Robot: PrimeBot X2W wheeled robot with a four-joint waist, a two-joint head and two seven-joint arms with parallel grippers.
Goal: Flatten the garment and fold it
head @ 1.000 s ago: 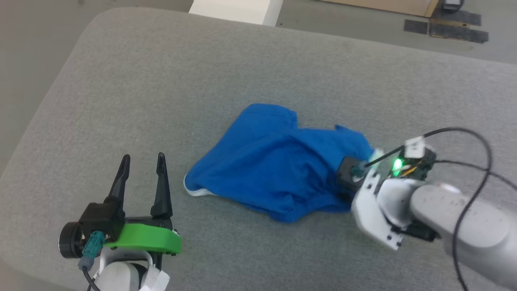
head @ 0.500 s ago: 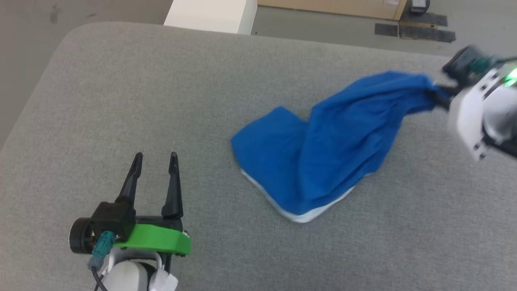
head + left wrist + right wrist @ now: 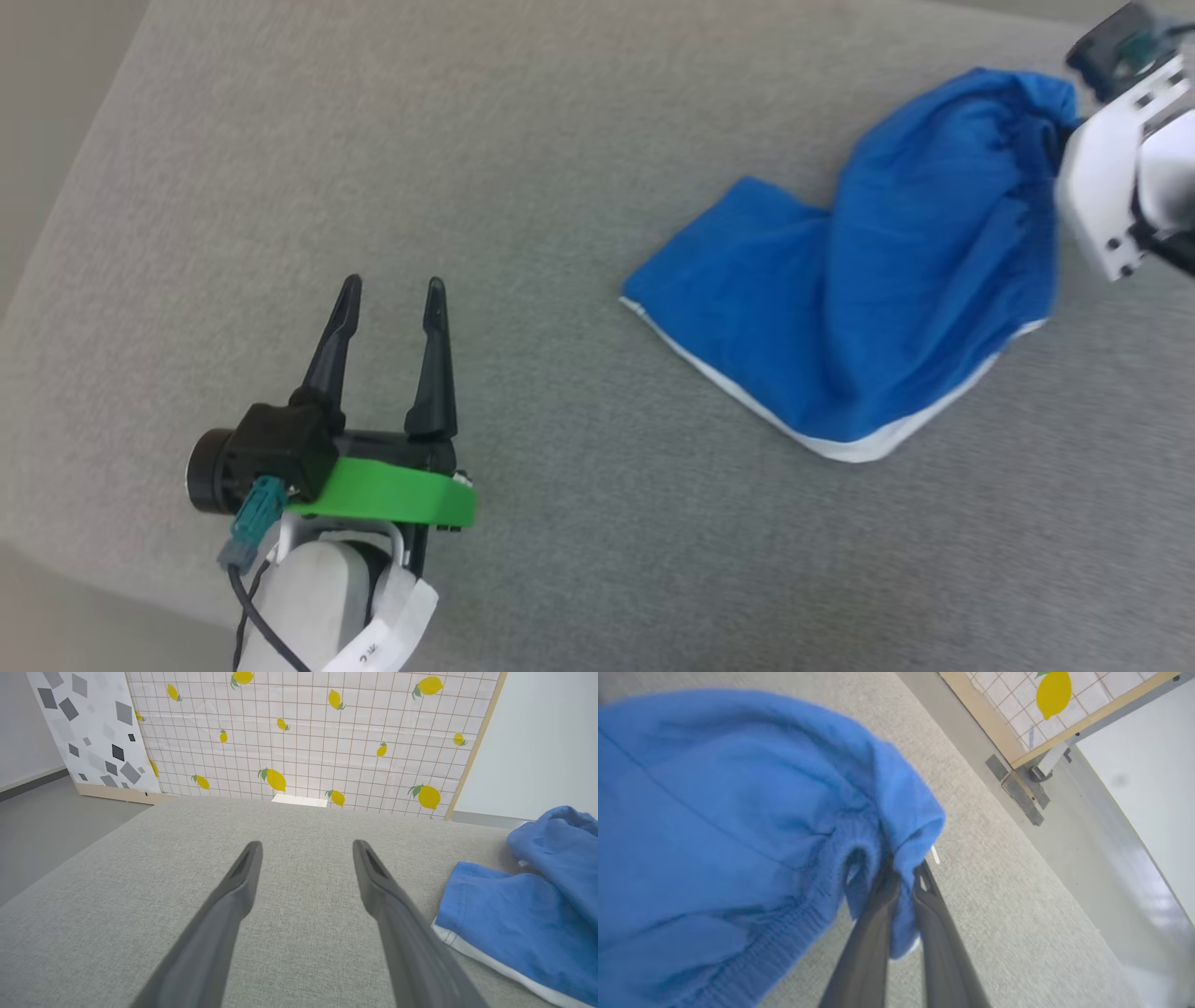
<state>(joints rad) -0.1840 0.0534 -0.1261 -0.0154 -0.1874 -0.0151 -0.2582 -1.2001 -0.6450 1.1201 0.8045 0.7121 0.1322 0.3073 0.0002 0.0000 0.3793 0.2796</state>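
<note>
The garment (image 3: 878, 289) is bright blue shorts with a white hem, partly lifted off the grey cushioned surface (image 3: 560, 187) at the right of the head view. My right gripper (image 3: 1069, 121) is shut on its gathered waistband at the upper right. In the right wrist view the two fingers (image 3: 878, 914) pinch a fold of the garment (image 3: 714, 826). My left gripper (image 3: 392, 294) stands open at the lower left, well apart from the cloth. In the left wrist view its fingers (image 3: 233, 896) are spread over bare cushion, with the garment (image 3: 523, 914) at the right.
A panel with a lemon print on a grid (image 3: 303, 732) stands behind the cushion, beside a board with grey shapes (image 3: 88, 728). The cushion's left edge (image 3: 56, 233) drops to grey floor. Floor with dark tape marks (image 3: 1017, 793) lies past the far edge.
My right gripper has pulled the garment's waistband up and to the right, stretching the crumpled cloth out. The head camera has also shifted. The left gripper stays open in place.
</note>
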